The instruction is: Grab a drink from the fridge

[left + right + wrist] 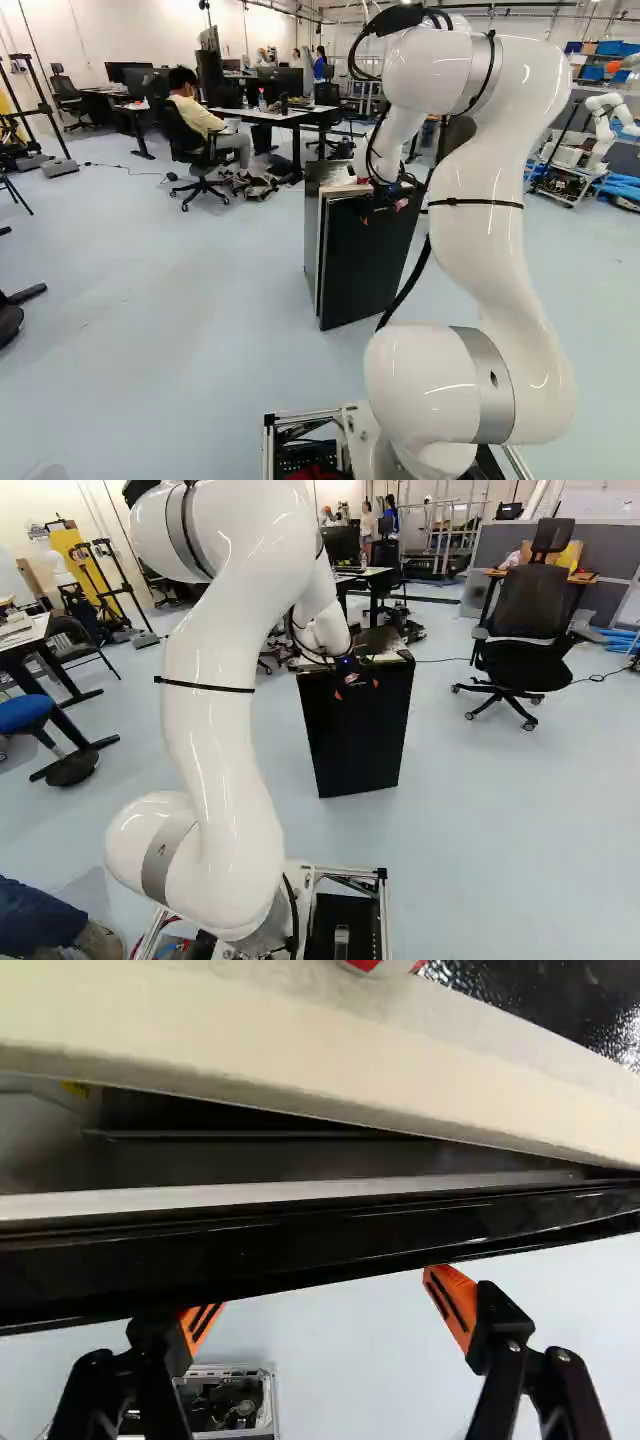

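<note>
The drink is showing in no view; I am guessing it is waiting inside the fridge (313, 235). Going left to right across the left base view, the grey side is coming first, then the pale gap, then the black door (365, 260), standing slightly ajar. My gripper (325, 1305) is sitting by the door's top edge, fingers spread wide, clamping nothing; whether they are touching it, I cannot tell. I am expecting a stiff panel swinging fairly easily, best pushed from inside its free edge, farthest from the hinge; pulling hard could be tipping the fridge. As for the drink, I am picturing a chilled can or bottle: weighty when full, slippery with damp, easily dented, so best held squarely around its middle, firmly without crushing.
</note>
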Motion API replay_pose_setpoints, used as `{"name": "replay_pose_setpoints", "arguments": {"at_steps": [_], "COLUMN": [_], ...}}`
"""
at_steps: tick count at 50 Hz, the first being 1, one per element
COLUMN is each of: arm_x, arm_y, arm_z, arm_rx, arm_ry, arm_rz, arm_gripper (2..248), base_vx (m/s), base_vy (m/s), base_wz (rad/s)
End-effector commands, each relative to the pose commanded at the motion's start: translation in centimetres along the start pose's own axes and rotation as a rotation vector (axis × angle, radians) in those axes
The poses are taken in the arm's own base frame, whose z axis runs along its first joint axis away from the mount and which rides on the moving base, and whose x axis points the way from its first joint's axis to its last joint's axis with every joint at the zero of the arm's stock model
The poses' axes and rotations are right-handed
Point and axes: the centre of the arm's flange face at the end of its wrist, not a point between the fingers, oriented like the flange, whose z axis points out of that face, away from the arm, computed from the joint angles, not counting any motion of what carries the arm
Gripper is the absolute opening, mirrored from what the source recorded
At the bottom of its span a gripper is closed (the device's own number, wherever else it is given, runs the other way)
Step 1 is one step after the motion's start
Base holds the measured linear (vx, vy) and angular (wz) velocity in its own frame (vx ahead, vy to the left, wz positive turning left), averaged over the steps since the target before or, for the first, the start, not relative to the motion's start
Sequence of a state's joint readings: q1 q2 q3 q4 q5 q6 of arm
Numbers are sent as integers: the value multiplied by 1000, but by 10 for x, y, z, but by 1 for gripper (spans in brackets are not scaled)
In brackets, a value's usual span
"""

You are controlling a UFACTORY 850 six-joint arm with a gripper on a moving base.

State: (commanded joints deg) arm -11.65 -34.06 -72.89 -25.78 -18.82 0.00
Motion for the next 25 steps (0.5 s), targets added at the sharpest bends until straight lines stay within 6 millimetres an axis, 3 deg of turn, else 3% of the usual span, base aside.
{"name": "replay_pose_setpoints", "arguments": {"at_steps": [25], "arm_x": [3], "arm_y": [-2], "arm_z": [1], "arm_rx": [7], "arm_ry": [4], "arm_rz": [17], "arm_gripper": [247], "base_vx": [0], "base_vy": [0], "base_wz": [0]}}
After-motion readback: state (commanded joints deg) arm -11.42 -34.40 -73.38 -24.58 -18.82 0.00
